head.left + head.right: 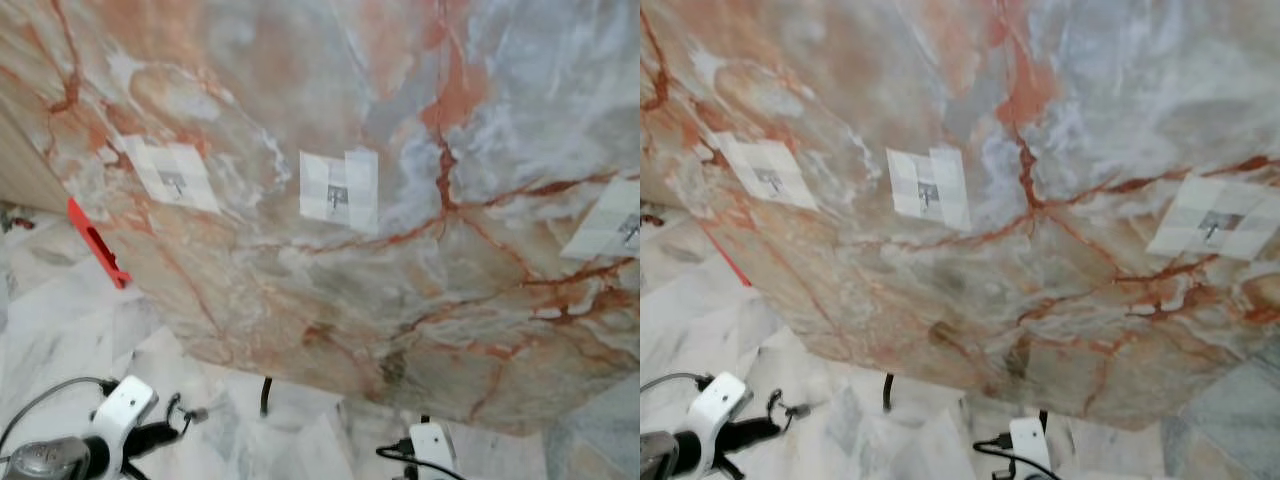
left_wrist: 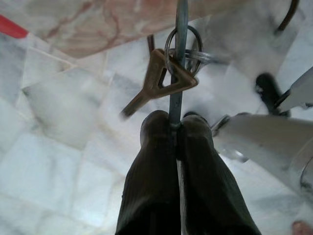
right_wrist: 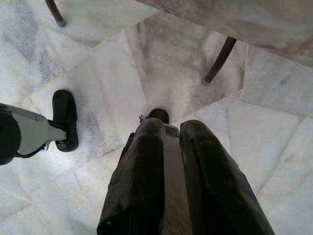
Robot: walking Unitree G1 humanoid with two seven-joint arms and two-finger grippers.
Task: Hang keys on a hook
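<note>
Dangling keys (image 2: 168, 78), blurred, pinched by left end effector (image 2: 175, 128)

Three hook pads: one (image 1: 173, 175), two (image 1: 339, 189), three (image 1: 615, 222). One bunch of keys (image 2: 164, 78). Two grippers: left (image 2: 175, 128), right (image 3: 168, 131).

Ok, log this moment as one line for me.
left claw: shut on keys, held low | right claw: slightly open, idle low | hooks: on marble surface, bare | hang: not yet done
</note>
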